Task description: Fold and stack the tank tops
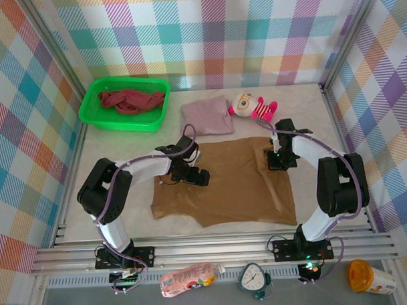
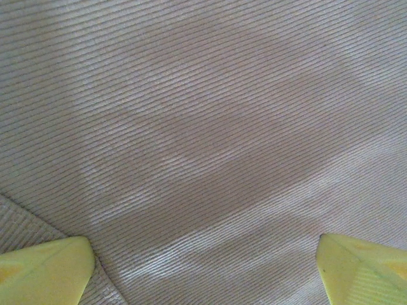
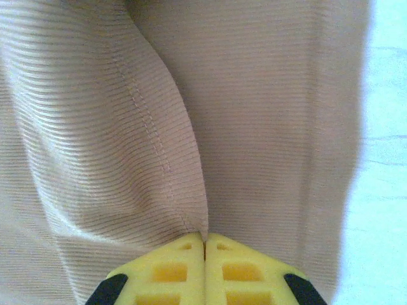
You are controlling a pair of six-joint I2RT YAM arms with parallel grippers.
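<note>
The tan-brown tank top (image 1: 224,182) lies spread flat across the middle of the table. My left gripper (image 1: 191,174) hovers over its left part, open, with yellow fingertips (image 2: 44,270) wide apart above the ribbed cloth (image 2: 203,127). My right gripper (image 1: 282,160) is at the cloth's upper right corner, shut on a pinched hem fold (image 3: 191,210) of the tan tank top (image 3: 267,127). The mauve-pink tank top (image 1: 207,116) lies folded at the back centre. The dark maroon-red tank top (image 1: 130,100) is bunched in the green basket (image 1: 95,116).
A pink-and-white striped plush toy (image 1: 252,106) lies right of the pink top. The green basket stands at the back left. Plaid walls enclose the table. A metal rail (image 1: 207,249) runs along the near edge, with small items below it.
</note>
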